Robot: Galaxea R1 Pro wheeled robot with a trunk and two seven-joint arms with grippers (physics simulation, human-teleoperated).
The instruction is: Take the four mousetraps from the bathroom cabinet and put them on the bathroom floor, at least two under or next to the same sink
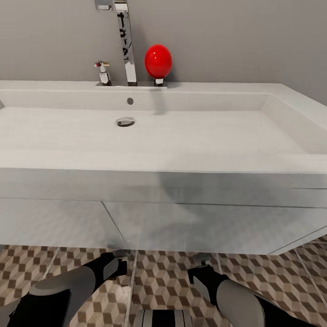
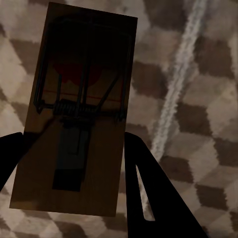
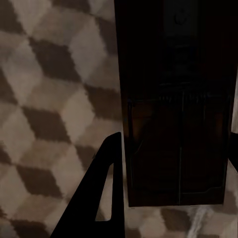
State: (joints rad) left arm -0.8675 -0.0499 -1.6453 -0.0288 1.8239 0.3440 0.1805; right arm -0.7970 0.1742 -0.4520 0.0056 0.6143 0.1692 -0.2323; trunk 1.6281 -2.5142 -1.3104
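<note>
Both hands reach low over the cube-patterned bathroom floor [image 1: 163,277] just before the sink [image 1: 159,150], the left hand [image 2: 74,163] closed on one mousetrap [image 2: 79,114] and the right hand [image 3: 171,173] closed on a second mousetrap [image 3: 176,104], with a chrome tap [image 1: 126,43] and a red egg-shaped object [image 1: 158,61] on the sink's far rim.

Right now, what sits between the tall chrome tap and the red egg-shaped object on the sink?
Nothing; head view shows bare grey wall between the tap and red object.
</note>
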